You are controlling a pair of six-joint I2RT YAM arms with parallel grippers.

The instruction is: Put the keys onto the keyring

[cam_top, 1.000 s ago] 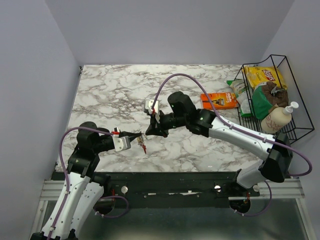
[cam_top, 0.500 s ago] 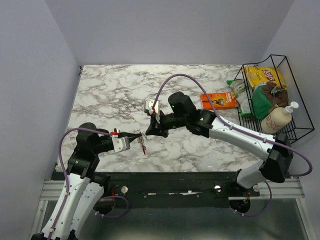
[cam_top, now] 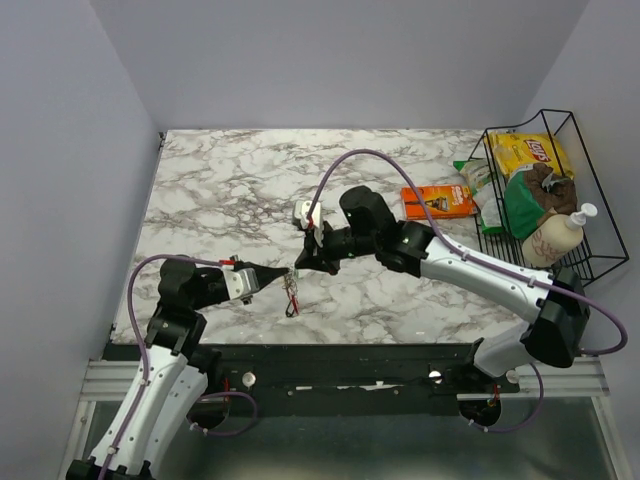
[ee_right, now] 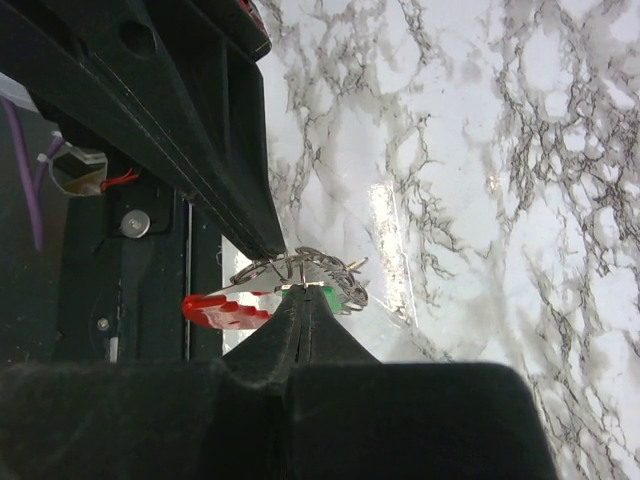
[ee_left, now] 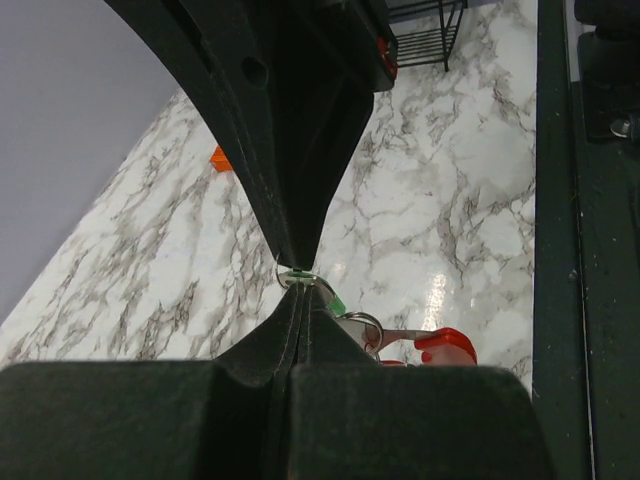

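Keyring (ee_left: pixel 312 284) aloft over the counter (cam_top: pixel 220 190), near its front edge. Left end effector (cam_top: pixel 281 271) pinched shut on it. Right end effector (cam_top: pixel 299 268) shut, seemingly on a green head. Keys (ee_left: pixel 447 346) dangle. Light, stiff, slick wire; best gripped by the flat plastic heads.

Veined marble tabletop (cam_top: pixel 220 190), plain lavender walls (cam_top: pixel 340 60), even light

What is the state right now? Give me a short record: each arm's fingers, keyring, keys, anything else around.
left fingers: shut, tips pinching the keyring
right fingers: shut, tips at the same keyring, meeting the left tips
green key: head right beside the tips
red key: hangs below the keyring
threaded yet: cannot tell
position: above the table, near its front edge
elsewhere: orange packet; wire basket far right
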